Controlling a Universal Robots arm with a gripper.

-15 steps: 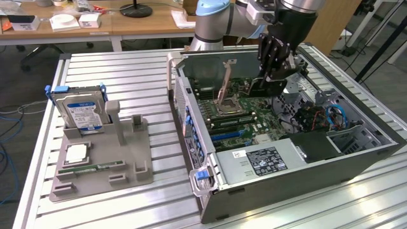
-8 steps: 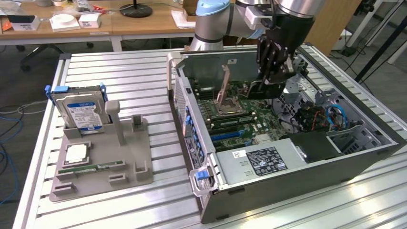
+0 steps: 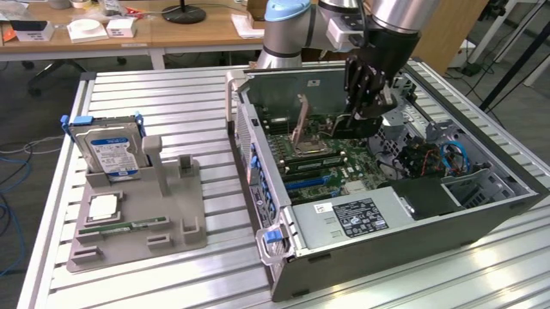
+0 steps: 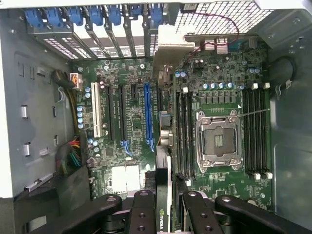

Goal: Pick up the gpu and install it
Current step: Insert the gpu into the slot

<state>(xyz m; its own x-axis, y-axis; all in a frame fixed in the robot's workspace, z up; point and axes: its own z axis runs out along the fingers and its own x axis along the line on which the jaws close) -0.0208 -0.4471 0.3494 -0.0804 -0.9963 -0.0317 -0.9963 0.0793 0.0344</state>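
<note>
Robotics lab, slatted aluminium bench [image 3: 172, 90], open PC case [image 3: 404, 248], wooden desks [image 3: 198, 33]

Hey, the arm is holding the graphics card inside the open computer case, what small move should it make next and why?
Probably a slight sideways shift toward the long blue slot before lowering. The end effector grips the gpu edge-on above the motherboard, and in the wrist view the card's edge appears to sit beside that slot, not over it.

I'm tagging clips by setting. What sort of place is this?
Probably a robotics lab or workshop: a robot arm holds the gpu over an open computer case on a slotted metal table, with cluttered office desks behind.
</note>
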